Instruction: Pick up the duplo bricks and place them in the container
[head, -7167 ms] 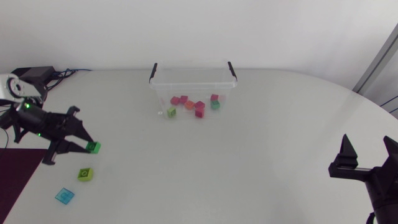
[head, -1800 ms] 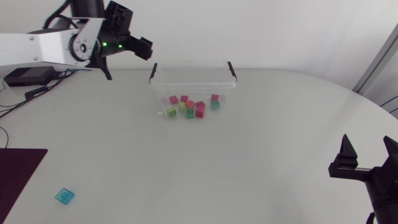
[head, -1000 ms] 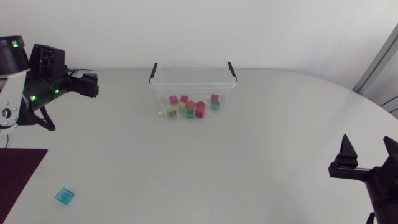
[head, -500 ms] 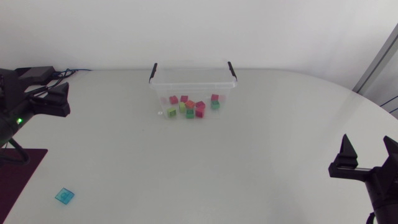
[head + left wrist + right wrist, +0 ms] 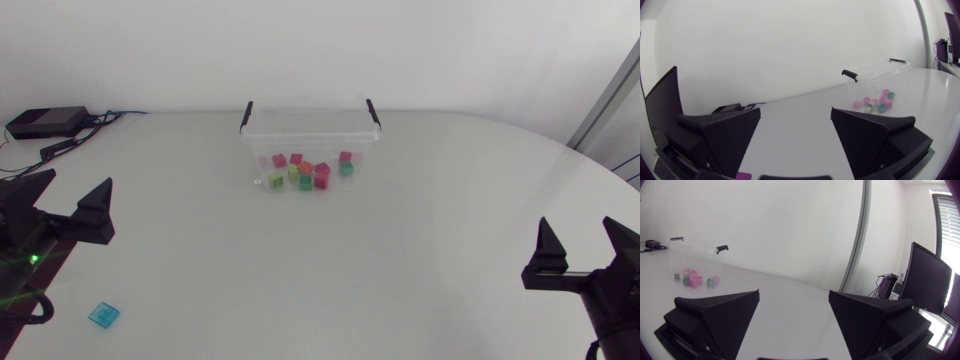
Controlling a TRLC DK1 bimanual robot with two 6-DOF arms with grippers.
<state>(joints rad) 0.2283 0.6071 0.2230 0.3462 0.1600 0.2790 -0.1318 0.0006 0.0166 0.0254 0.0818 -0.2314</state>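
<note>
**Both grippers wide open, holding nothing**

The left gripper (image 5: 70, 190) and right gripper (image 5: 578, 236) have their matte black wedge fingers spread wide. One flat teal brick (image 5: 103, 314) lies on the white table (image 5: 400, 250) near the left gripper. Roughly ten small coloured bricks (image 5: 306, 168) sit inside the clear plastic container (image 5: 262, 140).
</note>
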